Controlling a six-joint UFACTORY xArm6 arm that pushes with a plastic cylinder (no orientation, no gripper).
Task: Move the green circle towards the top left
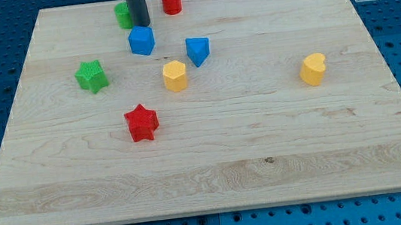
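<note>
The green circle [122, 15] sits near the view's top, left of centre, partly hidden behind the dark rod. My tip [141, 25] rests on the board just right of the green circle, touching or nearly touching it, and just above the blue block [141, 40]. A red cylinder [171, 1] stands to the right of the rod near the board's top edge.
A green star [91, 76] lies at the left. A blue triangular block [197, 51] and a yellow hexagon [174, 76] sit near the centre. A red star [141, 123] lies below them. A yellow heart-like block [314, 69] is at the right. The wooden board [266, 158] sits on a blue pegboard.
</note>
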